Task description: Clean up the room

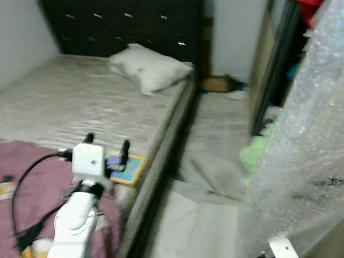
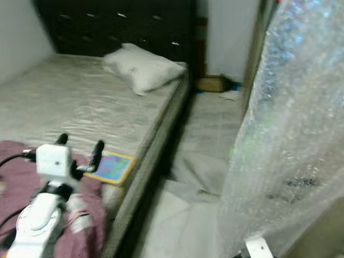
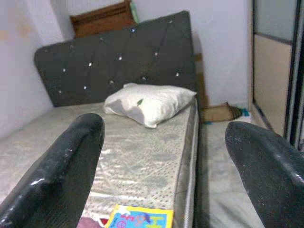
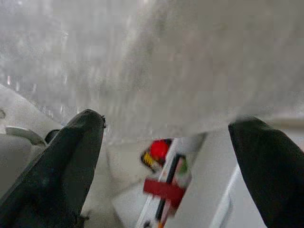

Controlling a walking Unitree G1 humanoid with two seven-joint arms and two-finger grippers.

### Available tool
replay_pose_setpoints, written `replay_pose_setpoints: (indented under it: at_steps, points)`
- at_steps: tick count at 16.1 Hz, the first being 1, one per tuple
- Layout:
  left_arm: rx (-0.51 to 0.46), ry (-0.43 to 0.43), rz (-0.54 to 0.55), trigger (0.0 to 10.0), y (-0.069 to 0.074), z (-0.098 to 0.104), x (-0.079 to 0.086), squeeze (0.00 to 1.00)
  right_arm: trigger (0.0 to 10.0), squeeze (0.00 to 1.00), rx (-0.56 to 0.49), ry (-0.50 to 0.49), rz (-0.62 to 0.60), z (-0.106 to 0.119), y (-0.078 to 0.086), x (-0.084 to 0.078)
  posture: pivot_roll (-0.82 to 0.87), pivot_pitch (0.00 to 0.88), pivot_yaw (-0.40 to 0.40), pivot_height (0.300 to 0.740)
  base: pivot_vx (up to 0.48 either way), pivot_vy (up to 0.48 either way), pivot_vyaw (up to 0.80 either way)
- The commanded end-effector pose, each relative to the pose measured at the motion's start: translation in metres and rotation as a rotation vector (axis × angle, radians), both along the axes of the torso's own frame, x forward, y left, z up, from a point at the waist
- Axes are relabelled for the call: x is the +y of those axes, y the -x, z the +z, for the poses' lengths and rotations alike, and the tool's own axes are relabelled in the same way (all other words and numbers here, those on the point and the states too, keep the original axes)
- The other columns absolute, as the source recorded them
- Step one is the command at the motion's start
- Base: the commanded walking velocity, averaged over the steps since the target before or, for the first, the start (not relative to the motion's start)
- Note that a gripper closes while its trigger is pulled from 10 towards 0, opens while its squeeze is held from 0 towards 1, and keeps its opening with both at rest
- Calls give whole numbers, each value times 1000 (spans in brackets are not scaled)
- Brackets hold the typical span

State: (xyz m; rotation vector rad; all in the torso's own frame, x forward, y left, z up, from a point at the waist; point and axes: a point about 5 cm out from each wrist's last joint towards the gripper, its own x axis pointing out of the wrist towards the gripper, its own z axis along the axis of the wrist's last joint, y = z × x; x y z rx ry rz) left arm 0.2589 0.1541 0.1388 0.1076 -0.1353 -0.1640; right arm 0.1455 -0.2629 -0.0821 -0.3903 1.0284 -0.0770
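The left gripper (image 1: 107, 148) hangs over the foot end of the bed (image 1: 74, 104), its two black fingers spread wide apart and holding nothing. Just beyond the fingertips, flat on the mattress at the bed's right edge near its foot corner, lies a colourful picture book (image 1: 127, 167), the nearest loose item to tidy. From the left wrist view the book (image 3: 140, 218) sits directly ahead and a little below the open fingers, slightly toward the bed's right edge, its long side running roughly along that edge.

A maroon cloth (image 1: 32, 186) is heaped over the foot of the mattress beneath the left arm, and its edge appears to reach the book's near side. A white pillow (image 1: 149, 67) rests at the head end, close to the right edge and against the dark headboard (image 1: 121, 22), well apart from the gripper.

The right gripper (image 4: 166, 166) is low on the robot's right, beside a sheet of bubble wrap (image 1: 310, 146), well apart from the bed; its fingers also stand apart, empty. The left arm is plainly the nearer one. A short forward and downward reach would likely bring it onto the book, though a thin book lying flat may be hard to pinch without catching the cloth.
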Motion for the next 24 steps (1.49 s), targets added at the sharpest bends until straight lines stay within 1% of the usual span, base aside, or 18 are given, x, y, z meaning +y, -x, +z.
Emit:
replay_pose_setpoints:
  at_steps: [1,2,5,6,8,9,11,13,17,18,19,21,24]
  points:
    - [0,-17,1,10000,-1,1,1,0,10000,0,38,11,39,-3,5,2,-48,0,32,740,0,0,800]
    - [0,-17,1,10000,-1,1,1,0,10000,0,38,11,39,-3,5,2,-48,0,32,740,0,0,800]
    - [-1,-18,-6,10000,-3,1,-1,0,10000,0,50,28,107,-3,2,7,-45,0,30,740,0,0,800]
    - [-1,-17,-9,10000,-4,1,-2,0,10000,0,53,24,146,-4,1,12,-40,0,25,740,0,0,800]
    - [-3,-17,-10,10000,-4,2,-3,0,10000,0,61,22,175,-6,2,16,-38,0,23,740,0,0,800]
    - [-4,-17,-11,10000,-4,2,-4,0,10000,0,76,24,206,-8,6,19,-35,0,19,740,0,0,800]
    - [-4,-16,-11,10000,-4,2,-4,0,10000,0,95,24,225,-11,13,20,-34,0,18,740,0,0,800]
    - [-3,-15,-15,10000,-4,1,-5,0,10000,0,153,21,283,-16,31,22,-35,0,19,740,0,0,612]
    - [-3,-15,-24,10000,-5,2,-6,0,10000,0,217,7,317,-23,58,22,-38,0,19,740,0,0,547]
    - [-3,-14,-26,10000,-5,1,-7,0,10000,0,194,5,331,-19,39,25,-38,0,19,740,0,0,531]
    - [-1,-14,-32,10000,-5,1,-8,0,10000,0,150,-2,358,-12,9,30,-38,0,19,740,0,0,531]
    - [3,-15,-45,10000,-6,0,-9,0,10000,0,119,-4,371,-10,2,34,-38,0,19,740,0,0,500]
    - [2,-17,-54,10000,-6,0,-11,0,10000,0,97,-13,381,-9,-4,40,-38,0,19,740,0,0,488]
